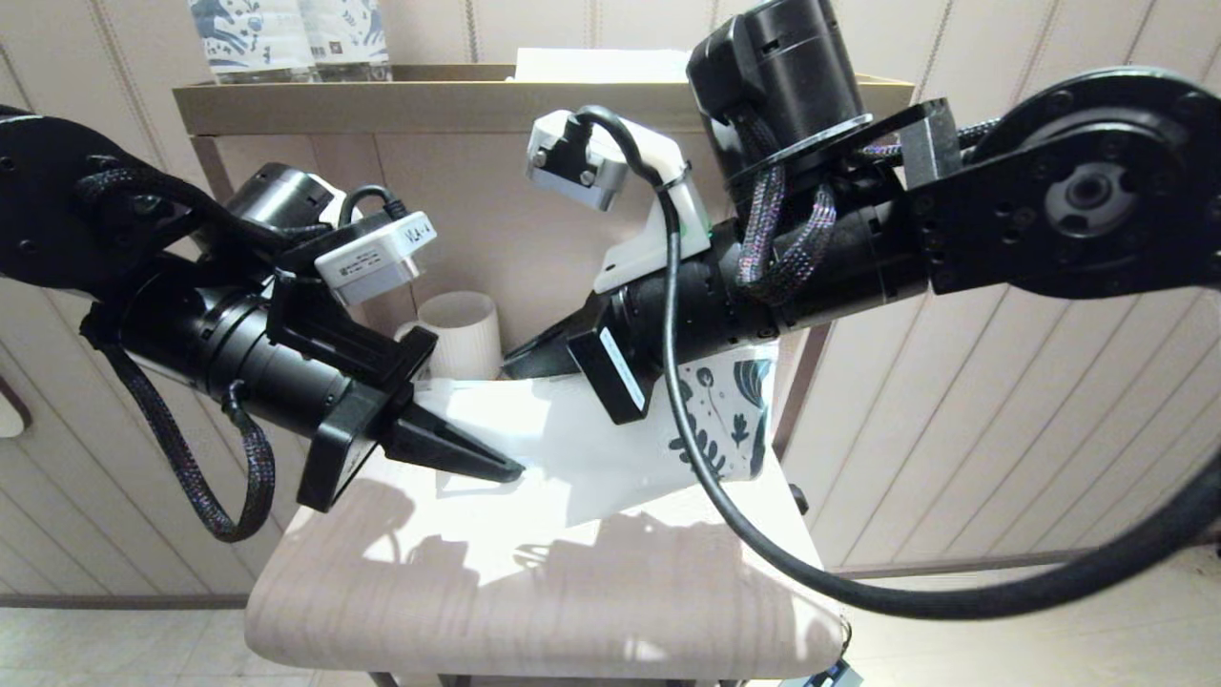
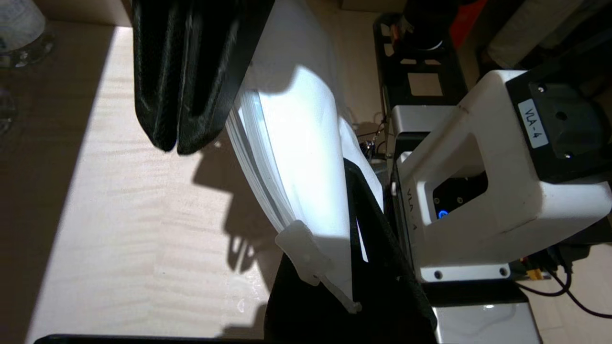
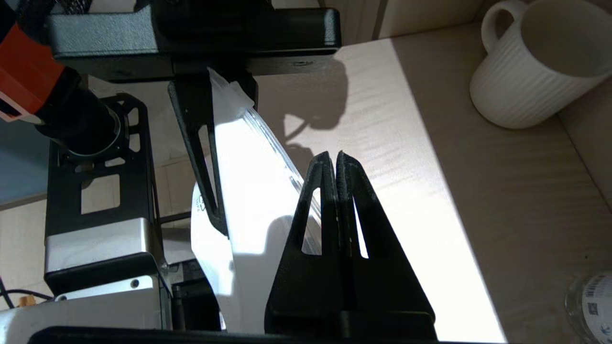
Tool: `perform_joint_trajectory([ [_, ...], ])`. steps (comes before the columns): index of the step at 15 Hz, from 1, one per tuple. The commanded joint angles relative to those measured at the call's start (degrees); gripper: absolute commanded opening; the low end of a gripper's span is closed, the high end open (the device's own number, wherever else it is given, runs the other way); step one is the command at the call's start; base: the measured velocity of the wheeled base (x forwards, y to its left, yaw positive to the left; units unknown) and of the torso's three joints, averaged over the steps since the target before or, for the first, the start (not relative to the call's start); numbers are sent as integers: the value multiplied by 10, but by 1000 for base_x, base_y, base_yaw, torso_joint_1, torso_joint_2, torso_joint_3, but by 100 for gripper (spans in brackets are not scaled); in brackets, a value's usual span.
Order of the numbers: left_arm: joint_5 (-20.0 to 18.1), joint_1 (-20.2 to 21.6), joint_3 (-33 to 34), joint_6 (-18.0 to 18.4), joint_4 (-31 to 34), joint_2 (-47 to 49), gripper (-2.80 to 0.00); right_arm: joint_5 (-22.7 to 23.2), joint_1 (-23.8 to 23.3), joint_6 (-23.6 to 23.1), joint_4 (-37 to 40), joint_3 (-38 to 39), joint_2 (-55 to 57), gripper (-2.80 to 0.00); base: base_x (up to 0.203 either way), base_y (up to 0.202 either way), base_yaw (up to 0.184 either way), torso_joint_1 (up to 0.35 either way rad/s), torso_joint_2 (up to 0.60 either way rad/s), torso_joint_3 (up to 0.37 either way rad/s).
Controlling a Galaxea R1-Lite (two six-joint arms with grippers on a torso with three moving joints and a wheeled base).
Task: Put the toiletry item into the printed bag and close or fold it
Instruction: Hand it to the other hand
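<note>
The printed bag [image 1: 591, 444] lies partly lifted over the table, its dark leaf prints [image 1: 734, 405] at the far right end. My left gripper [image 1: 510, 469] is shut on the bag's plain end, close to the white zip slider [image 2: 306, 253]; the bag [image 2: 296, 143] runs down between its jaws [image 2: 344, 224]. My right gripper [image 1: 513, 366] hovers just behind the bag, near the mug. Its fingers [image 3: 333, 155] are pressed together with nothing seen between them, next to the bag's zip edge [image 3: 277, 143]. The toiletry item is out of view.
A white ribbed mug [image 1: 463, 334] stands at the back of the pale wooden table [image 1: 534, 592]. Patterned bottles [image 1: 286, 38] stand on the shelf [image 1: 382, 95] above. Clear bottles with printed labels stand at the back, apart from the mug.
</note>
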Motion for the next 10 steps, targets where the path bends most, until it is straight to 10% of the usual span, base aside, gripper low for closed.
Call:
perform_joint_trajectory([
  [1, 20, 0, -3, 4, 5, 2, -280, 1, -3, 4, -9, -8, -17, -280, 0, 0, 0, 0, 0, 0],
  [10, 201, -83, -120, 13, 92, 32, -280, 35, -2, 25, 41, -31, -35, -280, 0, 0, 0, 0, 0, 0],
])
